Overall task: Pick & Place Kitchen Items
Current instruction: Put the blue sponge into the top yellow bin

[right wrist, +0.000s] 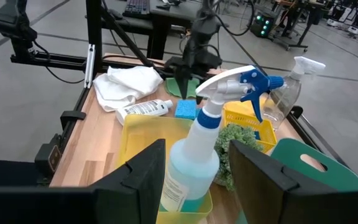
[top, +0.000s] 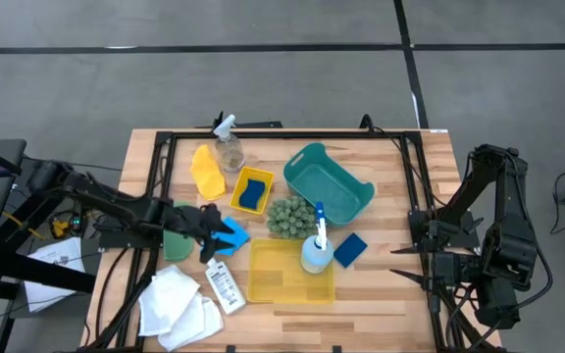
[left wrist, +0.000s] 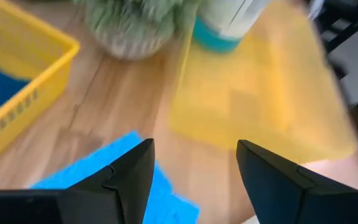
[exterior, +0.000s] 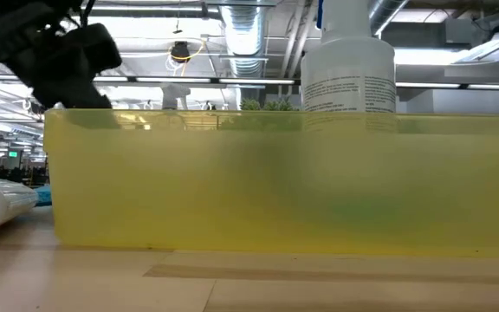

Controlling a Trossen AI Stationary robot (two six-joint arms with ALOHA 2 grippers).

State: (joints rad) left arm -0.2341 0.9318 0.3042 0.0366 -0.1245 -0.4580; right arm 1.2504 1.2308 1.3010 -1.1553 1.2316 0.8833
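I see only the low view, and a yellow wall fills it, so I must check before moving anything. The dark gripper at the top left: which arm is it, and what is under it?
Observer: It is the left gripper. The high view shows it at a blue sponge on the table, left of the yellow bin.
Operator: Are its fingers closed on the sponge?
Observer: No. The left wrist view shows them open, with the sponge lying below them.
Operator: And where is the right arm?
Observer: The right gripper waits open at the table's right edge, pointing toward the spray bottle that stands in the bin.
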